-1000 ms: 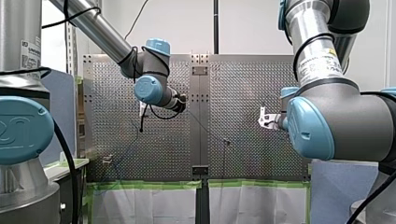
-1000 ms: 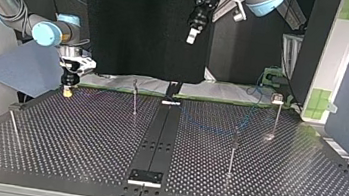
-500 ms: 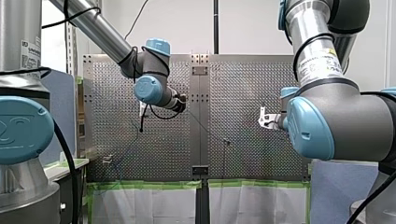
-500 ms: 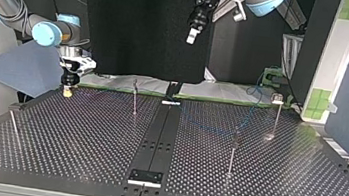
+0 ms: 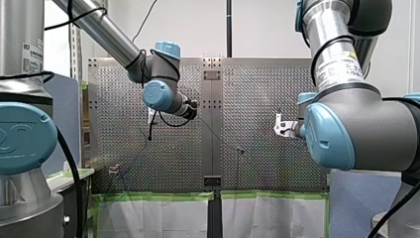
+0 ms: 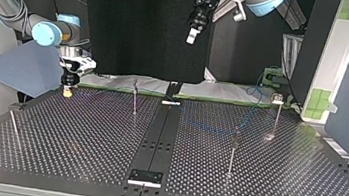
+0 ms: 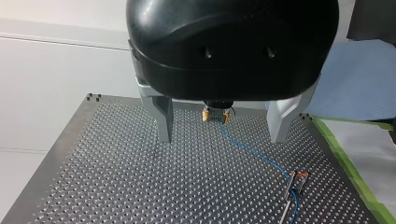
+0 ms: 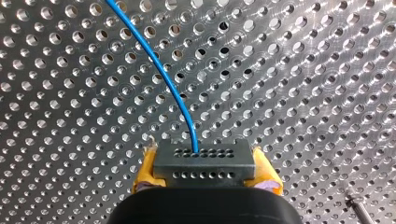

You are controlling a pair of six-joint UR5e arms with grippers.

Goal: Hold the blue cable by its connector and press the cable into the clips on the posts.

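Note:
In the right wrist view my right gripper (image 8: pixel 204 176) is shut on the grey connector (image 8: pixel 204 161), its yellow pads (image 8: pixel 145 171) on either side. The blue cable (image 8: pixel 164 81) leaves the connector and runs ahead over the perforated table. In the top view this gripper (image 6: pixel 67 91) stands low at the table's far left corner. My left gripper (image 7: pixel 221 140) hangs high above the table, its metal fingers (image 7: pixel 163 119) open and empty. Far ahead of it the cable (image 7: pixel 254 151) leads from the connector (image 7: pixel 215 115) to a post's clip (image 7: pixel 297 178). In the top view the left gripper (image 6: pixel 192 33) is up near the middle.
Thin posts stand on the table in the top view: one near the middle seam (image 6: pixel 134 98), one toward the right (image 6: pixel 232 153), one at the far right (image 6: pixel 276 115), one at the near left (image 6: pixel 13 123). Green tape (image 7: pixel 348 161) marks the table's edge.

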